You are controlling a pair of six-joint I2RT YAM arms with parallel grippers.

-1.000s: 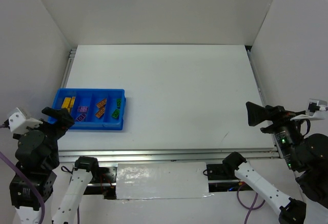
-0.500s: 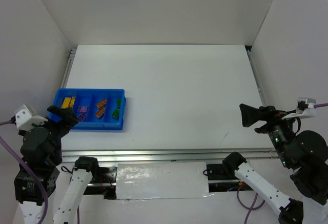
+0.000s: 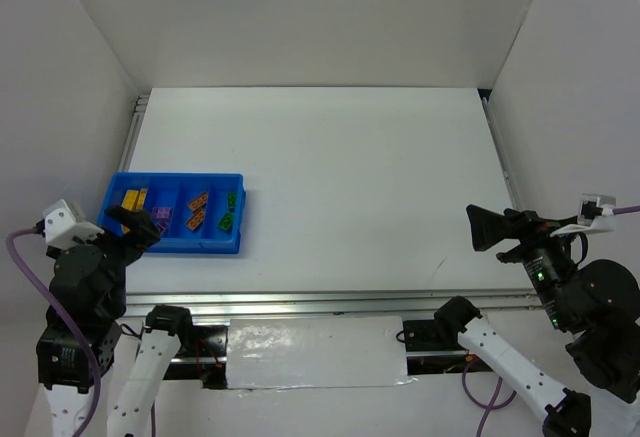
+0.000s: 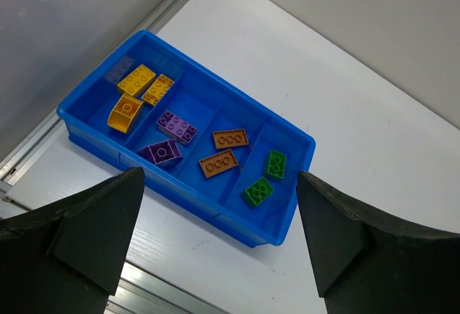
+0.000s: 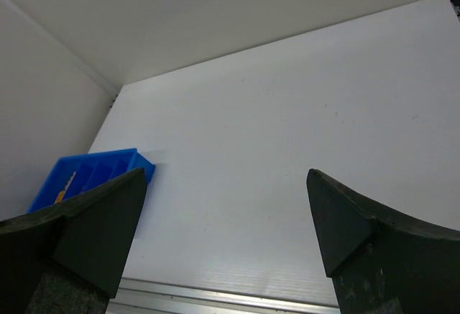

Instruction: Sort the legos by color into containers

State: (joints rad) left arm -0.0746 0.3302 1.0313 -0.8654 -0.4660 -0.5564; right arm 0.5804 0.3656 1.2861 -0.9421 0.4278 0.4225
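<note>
The blue tray [image 3: 175, 177] sits at the table's left, near the front edge. Its containers hold the legos by colour: yellow ones [image 4: 136, 80] in the leftmost, then purple [image 4: 177, 126], orange [image 4: 230, 138] and green [image 4: 276, 164]. My left gripper [image 3: 135, 227] hovers open and empty above the tray's near left corner, looking down on the tray [image 4: 215, 217]. My right gripper [image 3: 485, 227] hangs open and empty over the table's near right edge, far from the tray [image 5: 93, 170].
White walls close in the table on the left, back and right. An aluminium rail [image 3: 320, 302] runs along the near edge, another [image 3: 135, 127] along the left side.
The left gripper has shifted slightly right over the tray's near corner. The right gripper has moved a little leftward. Both stay open; the legos have not moved.
</note>
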